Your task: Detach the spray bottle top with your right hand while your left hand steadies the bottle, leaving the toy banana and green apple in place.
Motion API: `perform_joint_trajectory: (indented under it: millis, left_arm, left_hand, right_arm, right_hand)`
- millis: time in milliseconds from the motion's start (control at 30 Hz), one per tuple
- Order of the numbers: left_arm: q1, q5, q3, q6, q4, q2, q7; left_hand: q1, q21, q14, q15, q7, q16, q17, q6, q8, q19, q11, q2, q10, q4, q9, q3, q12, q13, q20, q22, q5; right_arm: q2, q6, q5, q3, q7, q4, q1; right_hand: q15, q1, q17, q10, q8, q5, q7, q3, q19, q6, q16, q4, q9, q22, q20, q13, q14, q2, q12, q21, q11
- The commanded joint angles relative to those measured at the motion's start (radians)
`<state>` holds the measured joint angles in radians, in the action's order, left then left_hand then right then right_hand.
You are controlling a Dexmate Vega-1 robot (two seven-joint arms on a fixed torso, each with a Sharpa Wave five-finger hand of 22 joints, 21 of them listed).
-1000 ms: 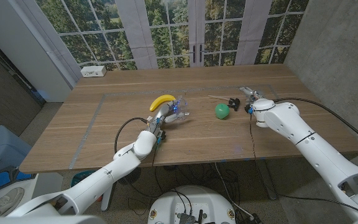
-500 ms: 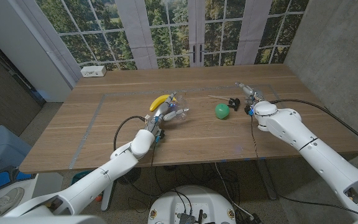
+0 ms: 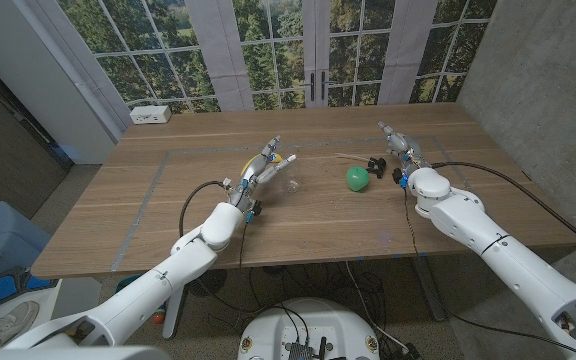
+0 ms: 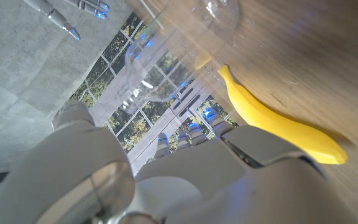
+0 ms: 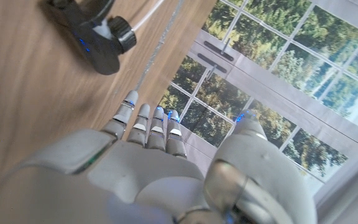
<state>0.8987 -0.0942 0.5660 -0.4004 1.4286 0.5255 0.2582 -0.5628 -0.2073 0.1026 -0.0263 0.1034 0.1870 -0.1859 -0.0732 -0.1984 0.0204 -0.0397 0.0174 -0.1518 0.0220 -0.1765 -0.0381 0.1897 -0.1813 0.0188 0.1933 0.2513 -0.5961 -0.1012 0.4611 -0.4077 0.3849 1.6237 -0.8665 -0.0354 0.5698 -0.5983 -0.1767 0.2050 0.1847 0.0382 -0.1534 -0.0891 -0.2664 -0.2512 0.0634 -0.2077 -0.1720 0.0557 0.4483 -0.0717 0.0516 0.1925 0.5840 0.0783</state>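
Observation:
The clear bottle (image 3: 286, 181) stands on the table by the toy banana, which shows as a yellow sliver (image 3: 281, 158) behind my left hand (image 3: 261, 168). That hand hovers over them with fingers stretched out straight; in the left wrist view the bottle (image 4: 166, 59) and banana (image 4: 272, 121) are past it, ungripped. The black spray top (image 3: 374, 163) lies on the wood with its thin tube pointing left, near the green apple (image 3: 357, 178). My right hand (image 3: 398, 145) stands just right of the top, fingers straight and holding nothing. The right wrist view shows the top (image 5: 98, 34) on the table beyond the fingers (image 5: 146, 124).
A white box (image 3: 150, 114) sits at the table's far left corner. Black cables run from both wrists down over the near edge (image 3: 298, 262). Windows stand behind the table.
My left hand has lifted off the bottle, moved a little left and back, and straightened its fingers. My right hand has drifted slightly farther back. The spray top and apple stay put.

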Motion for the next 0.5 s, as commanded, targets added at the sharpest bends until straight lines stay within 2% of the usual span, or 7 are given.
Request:
perform_joint_trajectory:
  millis: [33,167,300,333,400,467,500]
  left_arm:
    - [0.018,-0.152,-0.053,-0.094,-0.022,-0.019,-0.092]
    - [0.025,-0.194,-0.072,-0.126,-0.039,-0.026,-0.116]
    - [0.030,-0.227,-0.087,-0.161,-0.059,-0.033,-0.140]
    - [0.032,-0.236,-0.091,-0.169,-0.064,-0.036,-0.145]
    - [0.041,-0.259,-0.100,-0.168,-0.061,-0.037,-0.153]
    - [0.052,-0.286,-0.110,-0.157,-0.050,-0.037,-0.158]
    - [0.055,-0.294,-0.113,-0.156,-0.050,-0.038,-0.159]
  left_hand:
    - [0.014,-0.013,-0.020,-0.020,-0.004,0.009,0.001,0.038,-0.011,-0.013,-0.016,0.051,0.032,0.020,0.000,-0.010,0.013,0.001,-0.026,0.004,-0.004]
    - [0.040,-0.020,-0.044,-0.030,-0.015,0.013,0.003,0.081,-0.017,-0.032,-0.026,0.088,0.064,0.035,0.002,-0.018,0.018,0.003,-0.046,0.002,-0.005]
    - [0.082,-0.023,-0.065,-0.040,-0.019,0.013,0.004,0.136,-0.023,-0.045,-0.032,0.128,0.098,0.061,0.004,-0.023,0.019,0.005,-0.060,0.001,-0.004]
    - [0.106,-0.024,-0.074,-0.042,-0.024,0.013,0.003,0.152,-0.020,-0.048,-0.036,0.158,0.118,0.080,0.005,-0.032,0.020,0.006,-0.061,0.000,-0.001]
    - [0.132,-0.026,-0.086,-0.043,-0.036,0.012,0.004,0.183,-0.018,-0.057,-0.033,0.189,0.136,0.108,0.005,-0.056,0.019,0.006,-0.065,0.000,0.009]
    - [0.169,-0.030,-0.100,-0.046,-0.049,0.010,0.004,0.221,-0.010,-0.066,-0.027,0.206,0.158,0.156,0.005,-0.134,0.016,0.007,-0.061,0.001,0.037]
    - [0.175,-0.030,-0.103,-0.043,-0.049,0.009,0.004,0.233,-0.010,-0.068,-0.025,0.207,0.162,0.161,0.005,-0.154,0.015,0.007,-0.059,0.001,0.044]
  right_arm:
    - [0.056,0.329,-0.037,-0.006,-0.139,-0.187,0.023]
    - [0.076,0.405,-0.041,-0.003,-0.160,-0.225,0.026]
    - [0.092,0.463,-0.044,0.003,-0.170,-0.244,0.022]
    - [0.095,0.473,-0.043,0.005,-0.171,-0.246,0.020]
    - [0.103,0.492,-0.057,0.009,-0.152,-0.244,0.013]
    - [0.114,0.508,-0.067,0.015,-0.131,-0.244,0.007]
    - [0.120,0.521,-0.078,0.016,-0.120,-0.248,0.005]
  right_hand:
    - [0.016,-0.007,0.009,-0.009,0.007,0.003,-0.001,-0.003,-0.010,-0.021,0.006,0.003,0.002,0.000,-0.029,-0.009,-0.001,0.013,0.007,-0.005,-0.009]
    - [0.026,-0.025,0.021,-0.017,0.011,0.002,-0.002,-0.005,-0.020,-0.040,0.012,-0.004,0.005,0.000,-0.043,-0.023,-0.001,0.029,0.008,-0.010,-0.015]
    - [0.035,-0.069,0.035,-0.027,0.010,-0.002,-0.007,-0.002,-0.021,-0.054,0.019,-0.029,0.008,0.001,-0.056,-0.041,-0.001,0.059,0.008,-0.022,-0.017]
    - [0.036,-0.084,0.039,-0.032,0.011,-0.004,-0.004,0.000,-0.019,-0.061,0.020,-0.037,0.009,0.001,-0.062,-0.046,-0.004,0.066,0.009,-0.026,-0.016]
    - [0.040,-0.133,0.056,-0.041,0.010,-0.007,-0.005,0.007,0.012,-0.076,0.027,-0.063,0.011,0.003,-0.079,-0.065,-0.009,0.083,0.009,-0.052,-0.018]
    - [0.051,-0.162,0.071,-0.057,0.012,-0.006,-0.007,0.011,0.032,-0.095,0.031,-0.078,0.012,0.004,-0.091,-0.078,-0.015,0.090,0.012,-0.071,-0.019]
    - [0.058,-0.176,0.080,-0.066,0.012,-0.005,-0.005,0.012,0.060,-0.103,0.034,-0.085,0.013,0.005,-0.096,-0.086,-0.019,0.093,0.013,-0.088,-0.019]
